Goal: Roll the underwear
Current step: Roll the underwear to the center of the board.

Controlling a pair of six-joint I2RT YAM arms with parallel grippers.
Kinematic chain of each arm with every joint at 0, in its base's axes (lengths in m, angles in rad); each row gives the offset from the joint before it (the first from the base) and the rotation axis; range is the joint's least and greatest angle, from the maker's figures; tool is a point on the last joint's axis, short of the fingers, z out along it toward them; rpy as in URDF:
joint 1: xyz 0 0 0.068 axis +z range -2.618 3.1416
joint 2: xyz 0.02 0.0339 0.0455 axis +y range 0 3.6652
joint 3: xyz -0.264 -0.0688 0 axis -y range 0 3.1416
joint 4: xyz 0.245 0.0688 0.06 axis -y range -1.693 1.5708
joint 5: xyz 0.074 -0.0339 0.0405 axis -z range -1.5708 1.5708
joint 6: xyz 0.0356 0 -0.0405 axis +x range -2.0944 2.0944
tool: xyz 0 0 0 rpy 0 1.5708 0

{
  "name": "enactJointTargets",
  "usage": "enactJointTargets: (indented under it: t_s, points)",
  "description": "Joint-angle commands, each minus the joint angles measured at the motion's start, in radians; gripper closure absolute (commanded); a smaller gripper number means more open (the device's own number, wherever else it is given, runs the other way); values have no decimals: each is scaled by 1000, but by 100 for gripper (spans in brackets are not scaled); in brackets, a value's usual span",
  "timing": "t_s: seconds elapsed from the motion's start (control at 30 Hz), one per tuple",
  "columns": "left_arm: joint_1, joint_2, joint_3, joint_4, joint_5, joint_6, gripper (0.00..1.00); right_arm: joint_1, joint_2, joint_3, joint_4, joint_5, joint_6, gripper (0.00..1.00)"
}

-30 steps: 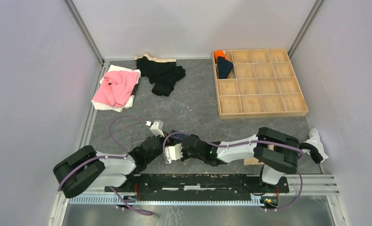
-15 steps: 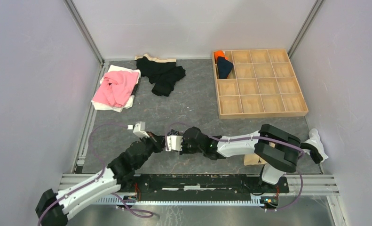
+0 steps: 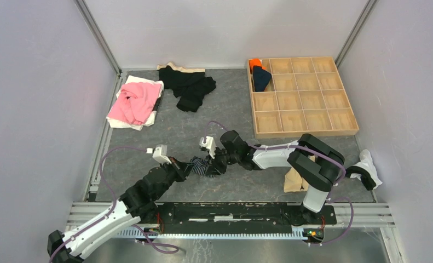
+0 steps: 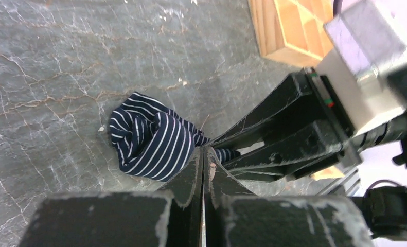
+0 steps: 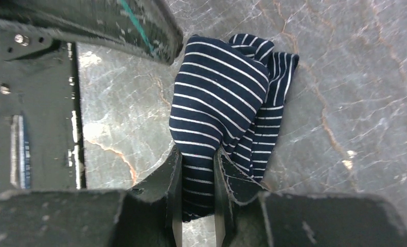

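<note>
Both arms were low over the grey table (image 3: 230, 118), tips meeting near the front middle, well apart from the wooden tray (image 3: 306, 130).

Right gripper (image 5: 197, 162): clamped on the striped underwear (image 5: 219, 98). A fold of the navy cloth with thin pale stripes was squeezed between my two fingers. The rest was bunched on the tabletop just ahead of the tips.

Left gripper (image 4: 204, 157): fingers pressed flat together, no gap. Tips sat right at the edge of the bundle, facing the right one from the opposite side. From the wrist view I couldn't tell whether a thin edge of cloth was pinched or only touched.

Bundle itself: a loose coiled lump, lying on the table between my two grippers.

Elsewhere:
- The tray's far-left corner cells held an orange piece (image 3: 254, 64) and a dark navy piece (image 3: 261, 78).
- A pink garment (image 3: 133, 101) lay on white cloth at the far left.
- Black garments (image 3: 191, 86) lay just beside the pink one.
- A tan cloth (image 3: 293, 181) lay by my right arm's base.
- A white piece with black trim (image 3: 367, 169) lay against the right wall.
</note>
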Motion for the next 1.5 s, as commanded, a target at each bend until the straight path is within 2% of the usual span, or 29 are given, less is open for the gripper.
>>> enactJointTargets:
  t_s: [0.0,0.3,0.83,0.9,1.0,1.13,1.17,1.47]
  points:
    - [6,96,10,111,104,82,98,-38,53,-64,-62,-123,215,100]
    - [6,313,0,333,195,110,98,-74,103,-89,-15,-163,395,98]
    - [6,513,-86,547,184,59,98,-84,135,-133,48,-139,489,88]
    - [6,531,-112,567,171,39,98,-84,132,-135,56,-142,494,85]
    - [6,555,-139,579,133,13,98,-84,116,-137,52,-136,489,64]
    - [6,600,-146,582,99,8,98,-84,76,-139,40,-131,478,52]
    - [6,613,-146,583,98,10,98,-84,65,-139,35,-128,475,46]
    - [5,705,-160,650,107,14,98,-84,-60,-110,-81,-31,417,30]
